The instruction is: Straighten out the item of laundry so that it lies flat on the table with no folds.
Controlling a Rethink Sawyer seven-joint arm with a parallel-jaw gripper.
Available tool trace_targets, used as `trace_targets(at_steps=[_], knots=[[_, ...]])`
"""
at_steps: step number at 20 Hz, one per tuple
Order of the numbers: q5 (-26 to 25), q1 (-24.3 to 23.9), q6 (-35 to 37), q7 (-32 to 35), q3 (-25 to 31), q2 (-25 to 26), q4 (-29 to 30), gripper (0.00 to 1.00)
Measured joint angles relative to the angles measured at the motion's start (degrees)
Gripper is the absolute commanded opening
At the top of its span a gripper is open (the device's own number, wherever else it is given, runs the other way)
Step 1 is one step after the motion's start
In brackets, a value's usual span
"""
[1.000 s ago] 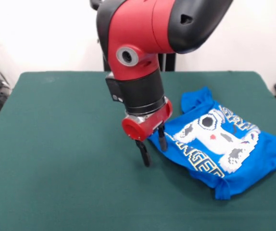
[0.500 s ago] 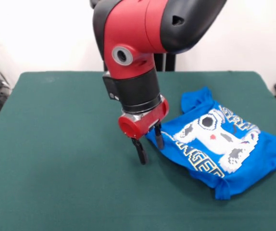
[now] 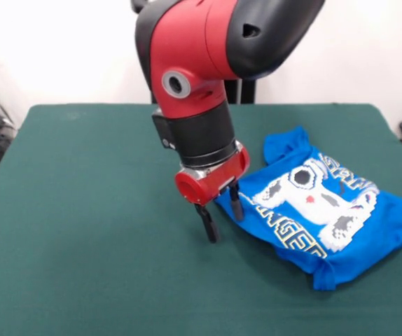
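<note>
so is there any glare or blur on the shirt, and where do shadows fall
Front view: the shirt is evenly lit, no glare, its print readable; soft shadow lies on the table under the open fingers; the gripper looks slightly soft.

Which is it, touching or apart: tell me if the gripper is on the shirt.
Cannot tell. In the front view the gripper is open at the blue T-shirt's edge; one finger overlaps the cloth, the other stands over the green table, but no contact or gap shows plainly.
</note>
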Motion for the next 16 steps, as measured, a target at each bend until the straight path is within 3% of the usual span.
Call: trace_targets(at_steps=[16], knots=[[1.4,0.0,0.0,0.0,0.1,1.2,0.0,1.00]])
